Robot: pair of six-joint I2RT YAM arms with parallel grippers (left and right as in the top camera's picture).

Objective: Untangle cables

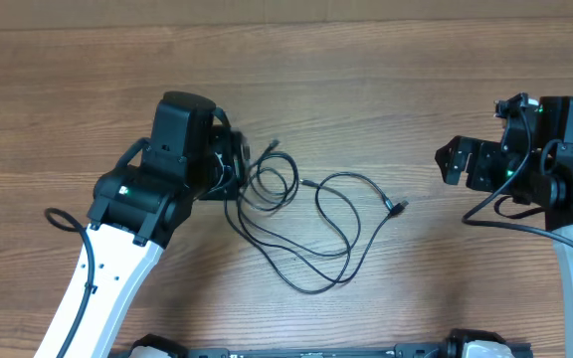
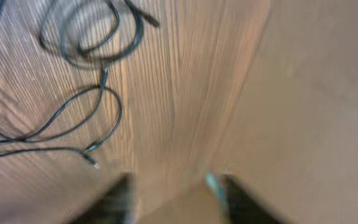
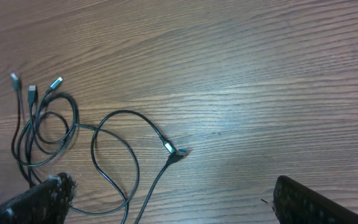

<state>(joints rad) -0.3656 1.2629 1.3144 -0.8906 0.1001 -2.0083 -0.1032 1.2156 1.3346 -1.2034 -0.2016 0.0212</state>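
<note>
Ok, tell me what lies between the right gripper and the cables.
Nothing but bare wooden table: in the overhead view, the right gripper and the cables have only wood between them.

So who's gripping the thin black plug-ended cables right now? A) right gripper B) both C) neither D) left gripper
C: the left gripper and right gripper both stand open over the bare wooden table, and the thin black cables lie loose on it.
</note>
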